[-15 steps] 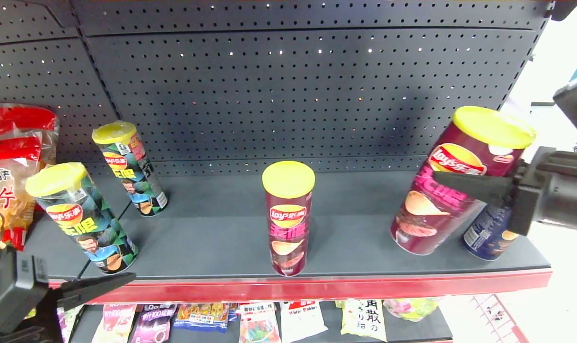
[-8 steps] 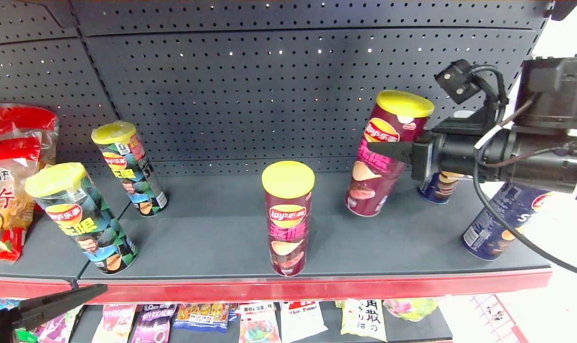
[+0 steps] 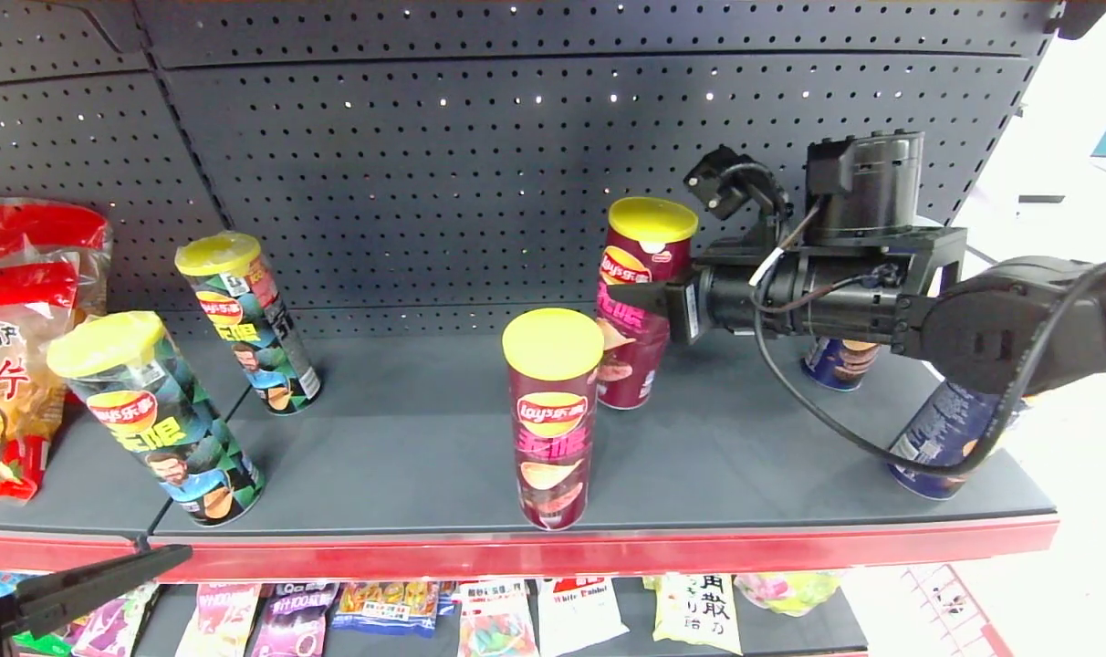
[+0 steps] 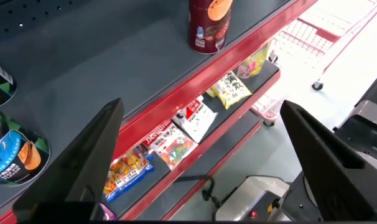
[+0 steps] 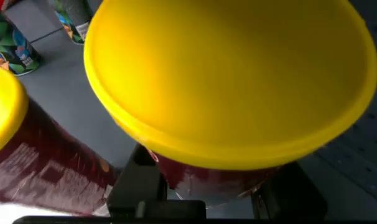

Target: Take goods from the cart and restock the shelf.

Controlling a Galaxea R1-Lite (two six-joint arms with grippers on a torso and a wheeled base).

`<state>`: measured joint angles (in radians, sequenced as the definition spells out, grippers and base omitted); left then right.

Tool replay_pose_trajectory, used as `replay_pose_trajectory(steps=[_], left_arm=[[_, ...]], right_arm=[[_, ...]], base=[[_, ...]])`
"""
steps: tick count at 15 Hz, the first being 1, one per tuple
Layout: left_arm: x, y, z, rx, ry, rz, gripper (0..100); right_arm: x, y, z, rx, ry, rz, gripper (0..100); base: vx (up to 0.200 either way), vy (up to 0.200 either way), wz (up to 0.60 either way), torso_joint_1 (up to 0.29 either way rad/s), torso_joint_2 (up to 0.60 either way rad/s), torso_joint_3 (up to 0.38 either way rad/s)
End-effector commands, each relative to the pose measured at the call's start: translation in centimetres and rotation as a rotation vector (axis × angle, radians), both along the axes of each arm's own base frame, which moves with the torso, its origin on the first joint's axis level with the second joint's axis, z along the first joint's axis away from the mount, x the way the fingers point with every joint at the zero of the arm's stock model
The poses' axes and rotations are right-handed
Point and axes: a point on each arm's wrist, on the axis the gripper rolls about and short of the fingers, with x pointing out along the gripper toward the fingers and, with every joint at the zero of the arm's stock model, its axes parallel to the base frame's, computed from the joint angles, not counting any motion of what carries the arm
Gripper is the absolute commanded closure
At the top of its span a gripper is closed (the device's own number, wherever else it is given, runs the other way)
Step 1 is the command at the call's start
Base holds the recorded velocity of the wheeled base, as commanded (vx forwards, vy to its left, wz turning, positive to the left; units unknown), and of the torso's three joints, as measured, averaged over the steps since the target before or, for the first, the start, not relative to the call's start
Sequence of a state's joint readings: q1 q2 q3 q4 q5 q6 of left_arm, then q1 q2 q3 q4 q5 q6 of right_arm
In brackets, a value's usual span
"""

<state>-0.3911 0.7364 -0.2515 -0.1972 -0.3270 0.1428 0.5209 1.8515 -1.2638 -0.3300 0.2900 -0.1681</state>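
1. The right pincer (image 3: 640, 297) is clenched on a maroon chip can (image 3: 642, 251), with its fingers on either side of the body just under the yellow lid (image 5: 232, 81).
2. The held can stands nearly upright over the back half of the shelf (image 3: 407, 456), close to the pegboard wall (image 3: 516, 164). Whether its base touches the shelf cannot be told.
3. Just in front of it, and slightly to the robot's left, a second maroon can (image 3: 553, 420) stands upright near the shelf's red front edge.
4. To the robot's right are two blue cans, one at the back (image 3: 840, 360) and one leaning near the front (image 3: 936, 438), both partly hidden by the arm.
5. Well to the left stand two green-patterned cans (image 3: 156, 415) (image 3: 247, 319), with snack bags (image 3: 15, 338) beyond them.
6. The left pincer (image 4: 201, 106) hangs low in front of the shelf edge, released, with its fingers spread wide and nothing between them.
7. Packets (image 3: 489, 620) lie on the lower shelf, and a red wire cart (image 4: 319, 31) stands on the floor beyond.
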Motion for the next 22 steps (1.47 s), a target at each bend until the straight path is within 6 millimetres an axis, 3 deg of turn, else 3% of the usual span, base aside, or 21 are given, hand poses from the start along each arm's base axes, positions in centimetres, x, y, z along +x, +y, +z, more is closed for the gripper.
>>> replay_pose_trajectory(steps=[1,10,19,20,22], left_arm=[[0.0,0.0,-0.1,0.003,0.003,0.000,0],[0.0,0.0,-0.1,0.001,0.004,0.000,0],[-0.1,0.1,-0.1,-0.002,-0.001,0.002,0],[-0.1,0.1,-0.1,-0.002,-0.001,0.002,0],[-0.1,0.1,-0.1,-0.002,-0.001,0.002,0]], right_arm=[[0.8,1.0,-1.1,-0.012,0.019,0.013,100],[3.1,2.6,-2.6,-0.023,0.025,0.012,100],[3.5,3.4,-3.6,-0.034,0.041,0.019,100],[3.3,3.6,-3.6,-0.036,0.041,0.020,0],[3.3,3.6,-3.7,-0.039,0.040,0.012,0]], base=[[0.000,0.000,0.00,0.000,0.00,0.000],[0.000,0.000,0.00,0.000,0.00,0.000],[0.000,0.000,0.00,0.000,0.00,0.000],[0.000,0.000,0.00,0.000,0.00,0.000],[0.000,0.000,0.00,0.000,0.00,0.000]])
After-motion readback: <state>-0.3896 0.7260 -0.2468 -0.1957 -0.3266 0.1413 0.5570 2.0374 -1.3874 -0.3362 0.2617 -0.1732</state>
